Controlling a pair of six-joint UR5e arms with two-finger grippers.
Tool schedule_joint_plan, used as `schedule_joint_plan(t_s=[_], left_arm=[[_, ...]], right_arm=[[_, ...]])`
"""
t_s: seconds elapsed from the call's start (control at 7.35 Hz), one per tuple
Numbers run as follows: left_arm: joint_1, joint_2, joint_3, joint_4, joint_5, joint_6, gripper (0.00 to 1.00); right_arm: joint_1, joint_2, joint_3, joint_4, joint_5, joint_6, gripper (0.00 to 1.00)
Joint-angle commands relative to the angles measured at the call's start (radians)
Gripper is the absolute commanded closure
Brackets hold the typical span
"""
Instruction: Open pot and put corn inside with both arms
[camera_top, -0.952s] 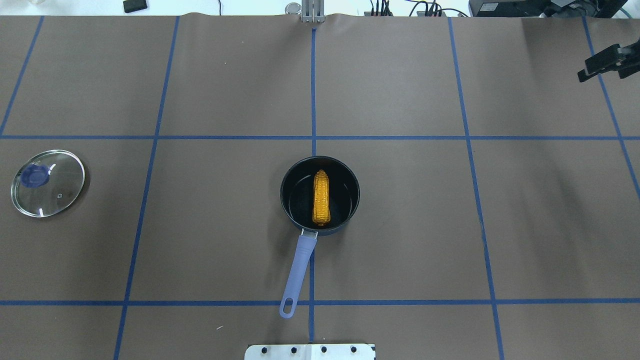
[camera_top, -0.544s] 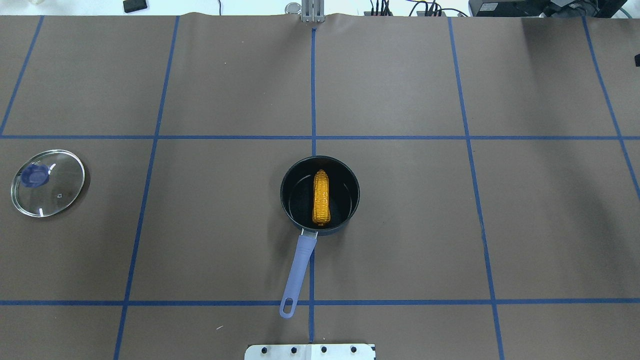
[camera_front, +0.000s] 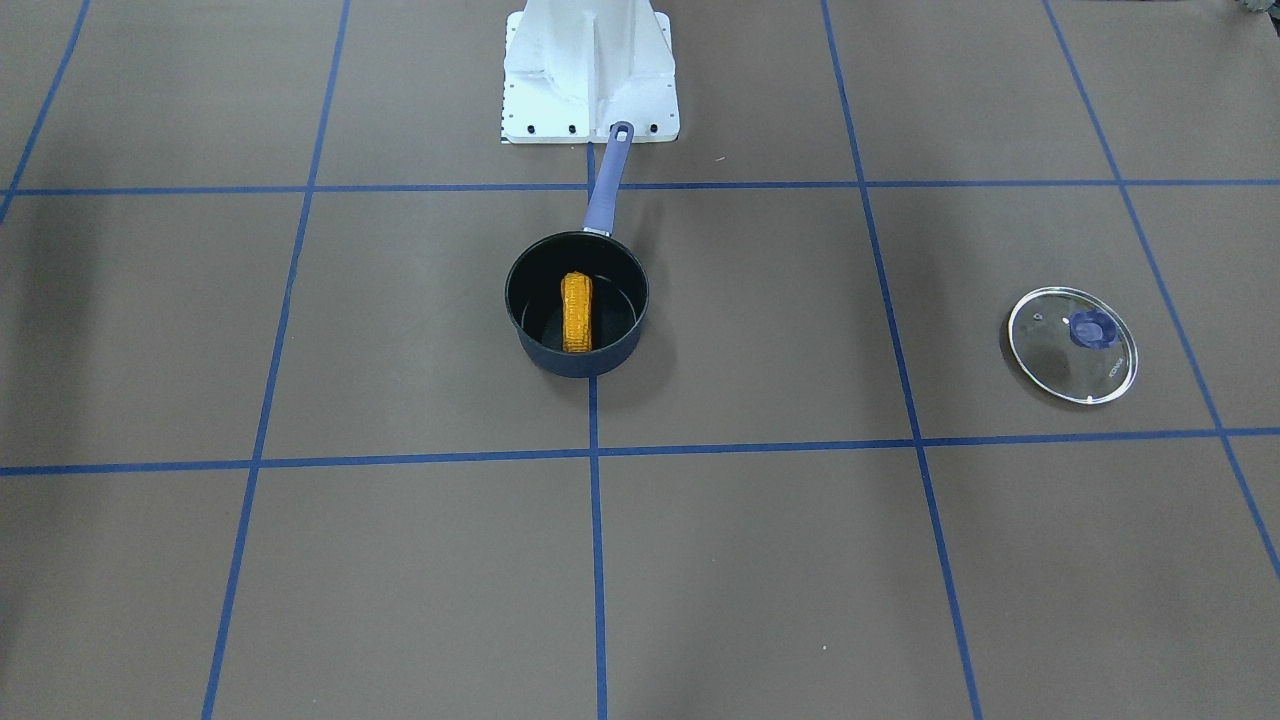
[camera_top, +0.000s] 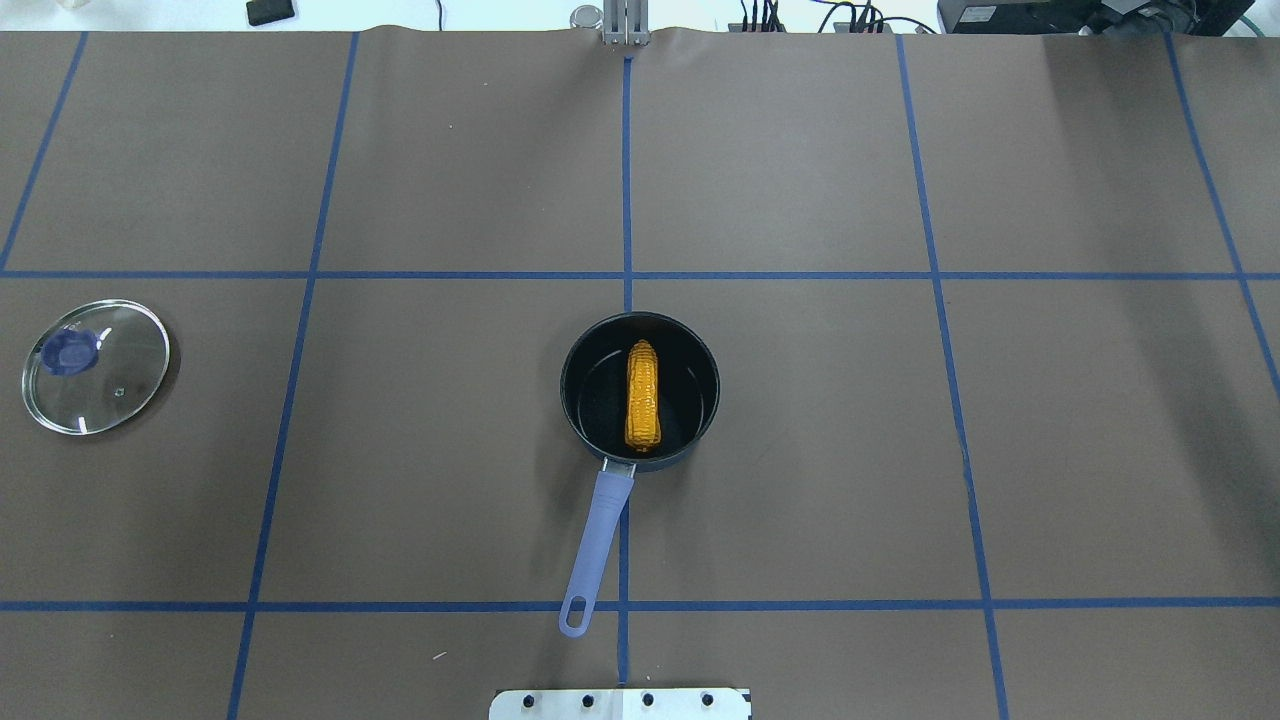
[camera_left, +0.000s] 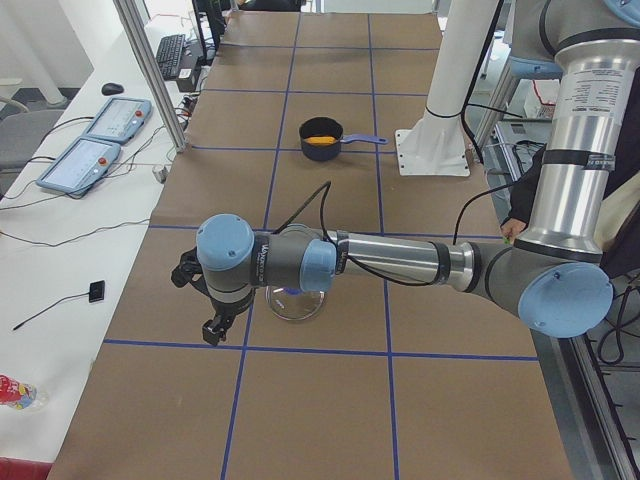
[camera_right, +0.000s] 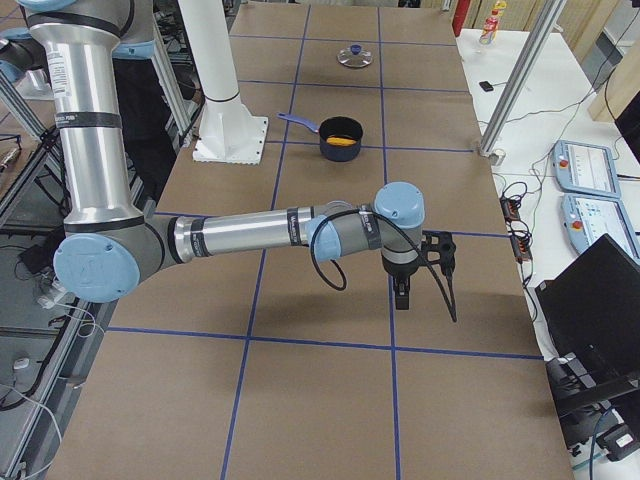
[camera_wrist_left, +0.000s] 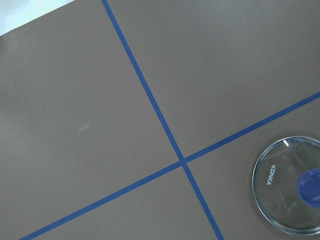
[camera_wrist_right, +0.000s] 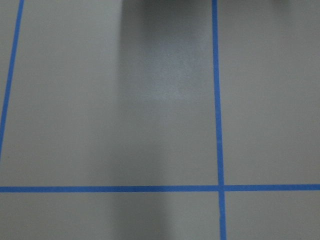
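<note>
The right claw (camera_right: 402, 297), at the overhead view's right edge a second ago, withdrew out of that view entirely and hung above the bench's (camera_right: 320, 400) right end.

Both arms are silvery-grey tubes with light-blue caps at the joints, the left arm (camera_left: 400, 262) and the right arm (camera_right: 240, 232) alike. A thin black cable (camera_right: 440, 293) trails to each wrist. The left tool (camera_left: 212, 328) and right tool (camera_right: 400, 298) look plain black, though they're small from here. A white pedestal (camera_front: 590, 70) is bolted to the table.
</note>
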Motion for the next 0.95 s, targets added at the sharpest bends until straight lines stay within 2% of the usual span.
schedule_joint_plan(t_s=[0.0,0.82], left_arm=[[0.001,0.003,-0.008,-0.003,0.004,-0.001,0.02],[0.002,0.058,-0.007,-0.032,0.004,0.006,0.02]], right_arm=[[0.012,-0.001,-0.032,0.001,-0.005,-0.008,0.00],[0.018,-0.010,-0.045,0.003,-0.002,-0.005,0.00]])
